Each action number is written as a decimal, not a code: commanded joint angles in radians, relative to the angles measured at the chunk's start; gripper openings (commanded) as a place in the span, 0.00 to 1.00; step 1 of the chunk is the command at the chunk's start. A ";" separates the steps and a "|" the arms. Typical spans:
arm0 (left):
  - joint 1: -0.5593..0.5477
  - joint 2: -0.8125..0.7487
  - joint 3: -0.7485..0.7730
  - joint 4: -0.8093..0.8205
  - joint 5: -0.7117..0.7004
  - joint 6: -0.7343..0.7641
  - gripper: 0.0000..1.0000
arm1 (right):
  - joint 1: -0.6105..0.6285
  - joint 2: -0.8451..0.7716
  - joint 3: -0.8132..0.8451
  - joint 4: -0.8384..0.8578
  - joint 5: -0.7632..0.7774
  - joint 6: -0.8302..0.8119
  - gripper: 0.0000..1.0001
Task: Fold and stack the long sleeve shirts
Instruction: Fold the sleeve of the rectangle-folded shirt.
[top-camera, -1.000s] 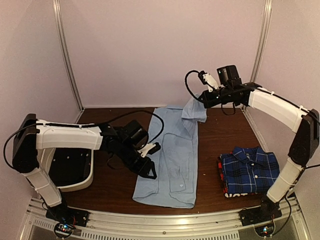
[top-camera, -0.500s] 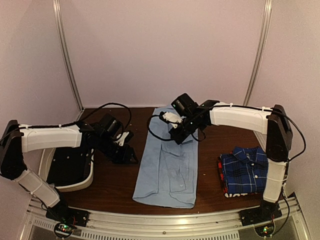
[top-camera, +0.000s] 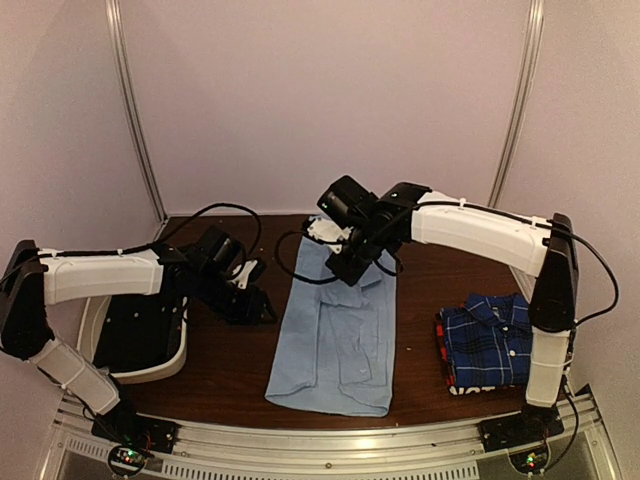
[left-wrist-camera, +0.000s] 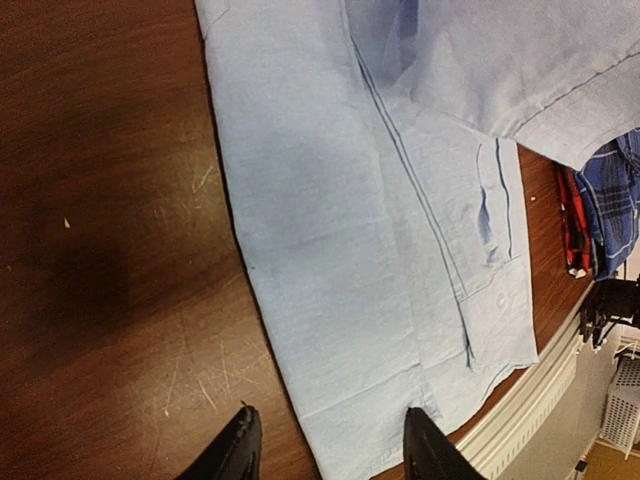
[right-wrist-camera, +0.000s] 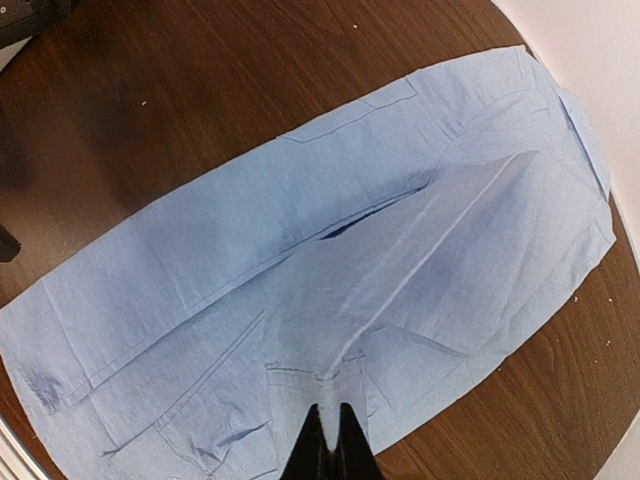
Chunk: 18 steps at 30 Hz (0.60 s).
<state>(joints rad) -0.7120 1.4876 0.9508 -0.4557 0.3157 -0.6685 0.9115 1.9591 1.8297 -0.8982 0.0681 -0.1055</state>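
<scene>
Light blue shirt lies centre frame; at its left the left gripper has backed off, half open, empty; the right gripper, clamped on its sleeve, has swung it inward over the body, but that fold is not yet laid

R gripper, pinching the sleeve of the light blue shirt, swings from far-right corner to over shirt's top, while L gripper backs off twd white bin.

dim, soft top view; wrist views sharper, dark shadow on table.
</scene>
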 joint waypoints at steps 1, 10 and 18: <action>0.009 0.006 -0.006 0.052 0.013 0.005 0.49 | 0.034 -0.036 0.055 -0.129 0.124 0.008 0.05; 0.030 0.026 -0.011 0.071 0.017 -0.001 0.51 | 0.134 0.118 0.148 -0.072 -0.026 0.031 0.18; 0.047 0.017 -0.044 0.091 0.008 -0.014 0.53 | 0.142 0.108 0.097 0.116 -0.155 0.166 0.39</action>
<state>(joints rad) -0.6765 1.5055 0.9268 -0.4103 0.3214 -0.6739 1.0649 2.1399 1.9720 -0.8978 -0.0341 -0.0299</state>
